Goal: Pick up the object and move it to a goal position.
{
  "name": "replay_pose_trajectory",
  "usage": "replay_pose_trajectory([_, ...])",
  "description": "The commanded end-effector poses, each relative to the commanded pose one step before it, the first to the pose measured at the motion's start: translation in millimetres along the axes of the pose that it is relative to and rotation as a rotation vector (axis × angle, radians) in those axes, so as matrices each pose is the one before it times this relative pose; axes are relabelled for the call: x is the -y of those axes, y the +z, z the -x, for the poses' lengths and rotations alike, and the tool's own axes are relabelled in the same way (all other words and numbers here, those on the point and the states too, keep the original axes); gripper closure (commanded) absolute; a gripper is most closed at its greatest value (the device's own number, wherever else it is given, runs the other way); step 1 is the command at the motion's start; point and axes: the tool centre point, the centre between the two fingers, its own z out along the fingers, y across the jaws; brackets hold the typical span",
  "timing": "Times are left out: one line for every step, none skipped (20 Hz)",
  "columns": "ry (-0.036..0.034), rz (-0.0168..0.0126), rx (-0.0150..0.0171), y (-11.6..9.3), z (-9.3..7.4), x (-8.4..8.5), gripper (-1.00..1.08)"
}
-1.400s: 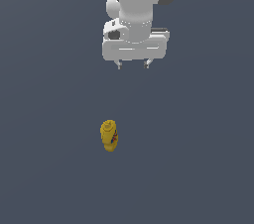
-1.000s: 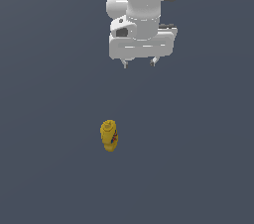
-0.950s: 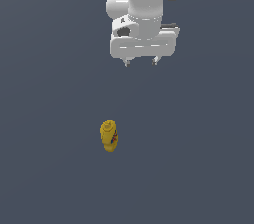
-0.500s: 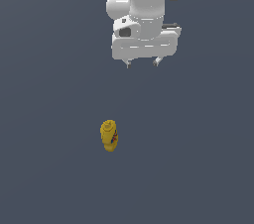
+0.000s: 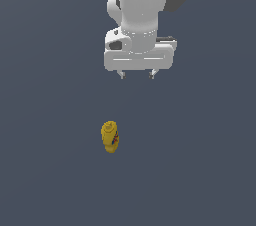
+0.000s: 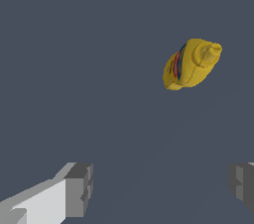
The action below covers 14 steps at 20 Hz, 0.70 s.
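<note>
A small yellow squeeze bottle with a ribbed nozzle cap and a red-and-blue label stands on the dark grey floor. My gripper hangs above and apart from it, toward the exterior view's right, with its fingers spread and nothing between them. In the wrist view the bottle shows with its nozzle toward the camera, well away from the gap of the open gripper. One grey fingertip shows fully; the other is cut by the frame edge.
A plain dark grey floor fills both views. No other object shows.
The gripper has turned about its vertical axis, first tilting, then levelling out. The bottle has not moved.
</note>
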Motion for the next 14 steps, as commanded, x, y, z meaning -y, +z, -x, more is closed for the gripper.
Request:
replay_pose_trajectory([0.02715,-0.00027,0.00043,6.87,-14.96,-10.24,-0.92])
replay_pose_trajectory([0.01218,0.00012,-0.00001,3.28,-6.82,-4.55,-0.92])
replay_pose_trajectory([0.01286,0.00032,-0.00001,3.64,-7.15,-4.84,-0.92])
replay_pose_trajectory([0.01350,0.00054,-0.00002,4.00,-7.45,-5.13,-0.92])
replay_pose_trajectory([0.01360,0.00076,-0.00004,4.24,-7.47,-5.20,-0.92])
replay_pose_trajectory([0.01353,0.00097,-0.00005,4.42,-7.39,-5.21,-0.92])
replay_pose_trajectory([0.01346,0.00118,-0.00006,4.60,-7.30,-5.22,-0.92])
replay_pose_trajectory([0.01332,0.00138,-0.00008,4.75,-7.17,-5.20,-0.92])
replay_pose_trajectory([0.01264,0.00150,-0.00009,4.70,-6.76,-4.97,-0.92])
replay_pose_trajectory([0.01185,0.00159,-0.00010,4.60,-6.31,-4.68,-0.92])
replay_pose_trajectory([0.01114,0.00165,-0.00011,4.46,-5.88,-4.43,-0.92])
replay_pose_trajectory([0.01038,0.00167,-0.00011,4.30,-5.45,-4.15,-0.92])
replay_pose_trajectory([0.00965,0.00167,-0.00012,4.12,-5.04,-3.87,-0.92])
replay_pose_trajectory([0.00893,0.00165,-0.00012,3.92,-4.63,-3.60,-0.92])
